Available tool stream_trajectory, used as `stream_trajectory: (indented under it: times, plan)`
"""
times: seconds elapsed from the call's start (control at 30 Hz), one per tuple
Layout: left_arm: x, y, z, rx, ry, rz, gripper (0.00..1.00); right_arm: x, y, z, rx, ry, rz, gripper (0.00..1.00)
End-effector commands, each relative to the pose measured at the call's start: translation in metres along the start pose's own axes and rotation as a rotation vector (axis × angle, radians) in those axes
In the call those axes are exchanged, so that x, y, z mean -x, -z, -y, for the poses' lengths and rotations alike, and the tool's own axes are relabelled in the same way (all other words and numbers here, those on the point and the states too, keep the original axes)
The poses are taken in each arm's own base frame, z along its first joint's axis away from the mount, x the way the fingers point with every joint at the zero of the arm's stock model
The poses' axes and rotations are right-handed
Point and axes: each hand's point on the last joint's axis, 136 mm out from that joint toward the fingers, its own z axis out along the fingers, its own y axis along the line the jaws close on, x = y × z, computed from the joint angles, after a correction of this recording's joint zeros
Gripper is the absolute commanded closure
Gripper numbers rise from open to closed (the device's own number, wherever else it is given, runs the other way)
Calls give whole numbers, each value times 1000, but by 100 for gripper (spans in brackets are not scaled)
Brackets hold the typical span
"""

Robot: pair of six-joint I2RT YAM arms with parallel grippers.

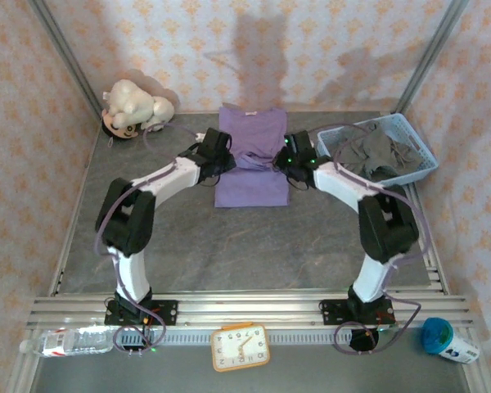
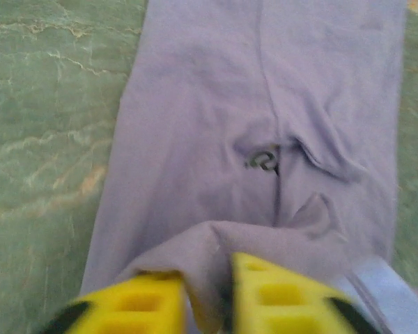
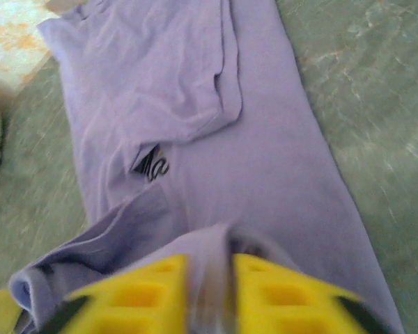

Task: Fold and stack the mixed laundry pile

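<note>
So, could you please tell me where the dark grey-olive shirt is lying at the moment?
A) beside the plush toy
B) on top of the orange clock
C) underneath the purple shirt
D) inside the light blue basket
D: the dark grey-olive shirt lies bunched inside the light blue basket, seen at the far right in the top view.

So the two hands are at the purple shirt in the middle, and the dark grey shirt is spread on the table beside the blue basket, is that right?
Not quite: the top external view shows the dark grey shirt bunched inside the blue basket, not on the table beside it. The left hand and right hand are indeed at the purple shirt.
</note>
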Motion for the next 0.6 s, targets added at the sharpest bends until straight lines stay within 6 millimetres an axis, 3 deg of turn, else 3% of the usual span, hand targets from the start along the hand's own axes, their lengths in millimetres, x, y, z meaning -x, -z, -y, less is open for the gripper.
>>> stream_trajectory:
  times: [0.0,0.03,0.1,0.2,0.4,0.57]
  plan:
    - [17,-16,-12,97,-7,0,11,41,-16,-15,77,-26,62,46]
    - [18,-17,-10,93,-9,-8,1,48,-16,-19,94,-32,70,43]
    - [21,-14,0,49,-14,-7,0,55,-9,-23,101,-12,88,41]
    - [18,-4,7,-5,-20,-16,0,50,4,-20,97,25,78,41]
    - [-13,19,20,-129,-36,-72,9,-4,20,-10,82,90,-26,46]
    - [-53,20,20,-149,-69,-129,30,-50,16,-5,66,112,-114,50]
